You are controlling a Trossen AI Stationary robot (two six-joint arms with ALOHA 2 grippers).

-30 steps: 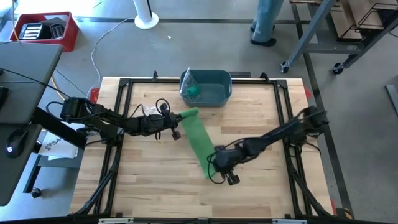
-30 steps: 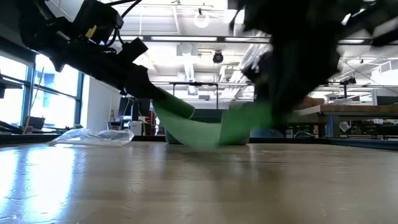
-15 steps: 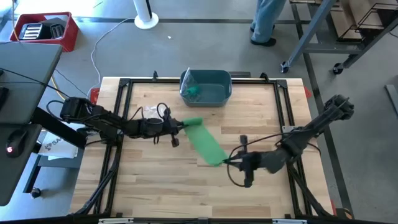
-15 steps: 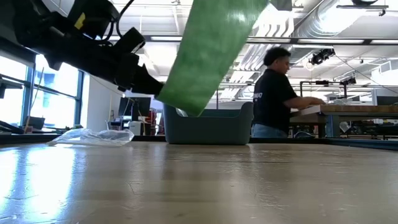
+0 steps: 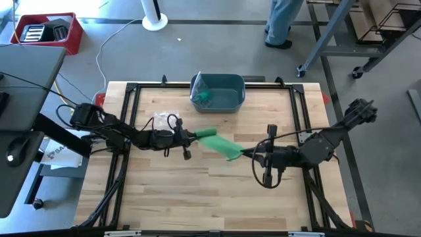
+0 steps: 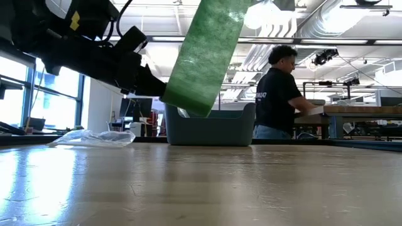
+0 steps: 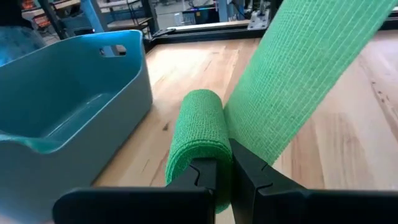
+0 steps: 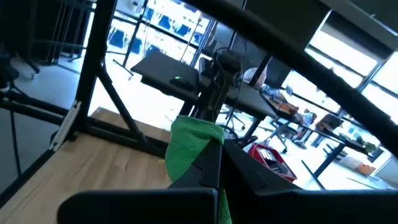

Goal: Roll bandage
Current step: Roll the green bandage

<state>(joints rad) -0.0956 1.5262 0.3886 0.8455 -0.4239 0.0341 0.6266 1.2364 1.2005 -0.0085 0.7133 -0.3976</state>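
A robotics lab or industrial workshop is indicated. A light wooden table point(image 5: 197, 191), framed by black metal rails, is set on a grey concrete floor point(image 5: 368, 99). At about ten o'clock from the table, a red crate point(image 5: 46, 31) and a dark desk point(image 5: 26, 85) are seen. Across the room, exposed ceiling ducts point(image 6: 314, 25), large windows point(image 6: 38, 94) and workbenches point(image 6: 364, 110) are shown, with a person point(image 6: 276, 94) standing at one bench.

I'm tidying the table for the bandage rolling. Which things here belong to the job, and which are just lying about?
In the job:
green bandage, partly rolled
left gripper, shut on its rolled end
right gripper, shut on its free end

Lying about:
blue-grey bin with something green inside
clear plastic bag
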